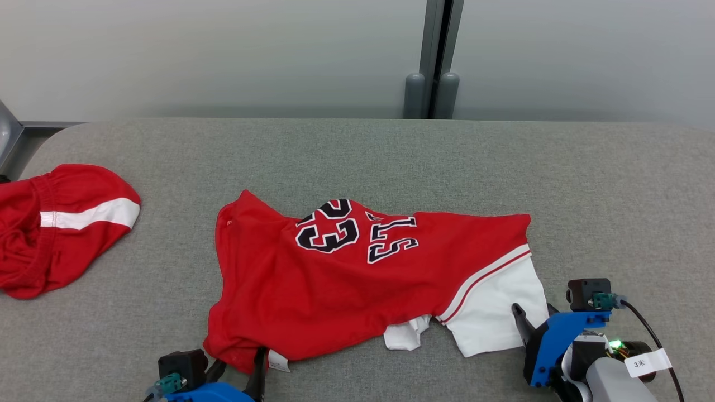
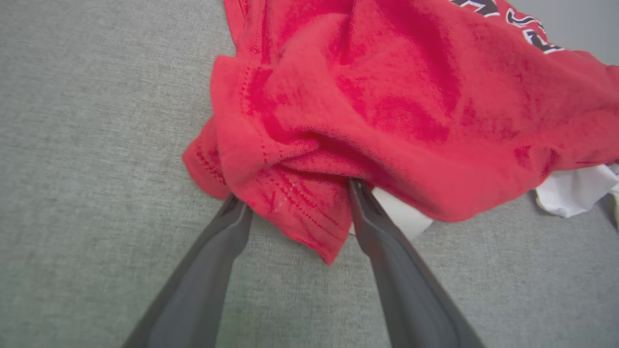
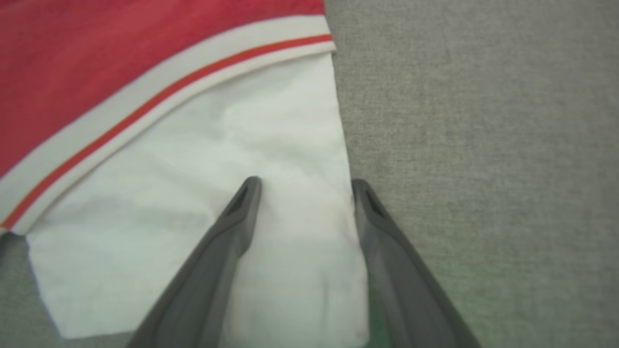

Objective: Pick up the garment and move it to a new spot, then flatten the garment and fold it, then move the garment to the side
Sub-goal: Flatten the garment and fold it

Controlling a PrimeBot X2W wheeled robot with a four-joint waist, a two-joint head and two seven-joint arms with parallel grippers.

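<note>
The garment (image 1: 357, 268) is a red jersey with black-and-white numbers and a white sleeve (image 1: 497, 312), lying crumpled on the grey table (image 1: 614, 195). My left gripper (image 1: 239, 363) is at its near left corner. In the left wrist view the left gripper (image 2: 296, 193) is open, and its fingers straddle a bunched red corner (image 2: 290, 203) beside a white tag (image 2: 401, 212). My right gripper (image 1: 533, 310) is at the sleeve's right edge. The right wrist view shows the right gripper (image 3: 305, 183) open, with white sleeve cloth (image 3: 271, 145) between its fingers.
A second red piece of clothing with a white stripe (image 1: 56, 223) lies at the table's left edge. A grey post (image 1: 433, 84) stands behind the table's far edge. Bare grey tabletop stretches behind and to the right of the jersey.
</note>
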